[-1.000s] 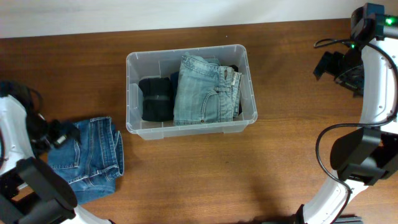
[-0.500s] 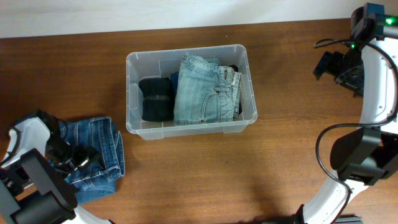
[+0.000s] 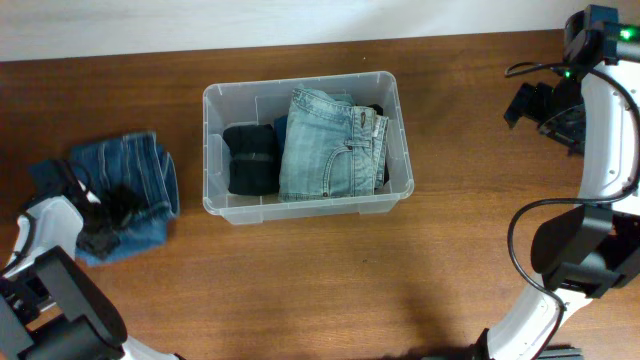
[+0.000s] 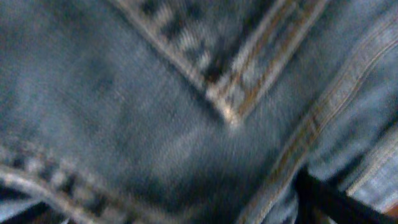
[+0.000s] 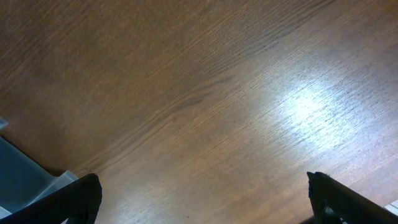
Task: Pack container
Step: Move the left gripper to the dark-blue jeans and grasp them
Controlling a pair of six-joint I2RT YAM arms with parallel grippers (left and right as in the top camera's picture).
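The clear container point(image 3: 310, 204) sits mid-way along the table point(image 3: 450, 250), holding folded light jeans point(image 3: 325, 145) beside a black garment point(image 3: 250, 160). Apart from it, the left gripper point(image 3: 108, 215) has its jaws open on bunched darker jeans point(image 3: 135, 170) (denim fills its wrist view); the right gripper point(image 5: 202, 194) hangs over the wood, jaws spread wide

You're on a robot lab bench, not a home: left arm point(image 3: 42, 228) and right arm point(image 3: 606, 130) flank a wood tabletop point(image 3: 300, 290), loose cables point(image 3: 511, 245), green LED point(image 3: 627, 34), plain white wall point(image 3: 250, 20) behind. Folded jeans point(image 3: 320, 150) in a clear bin point(image 3: 212, 150): only household items.
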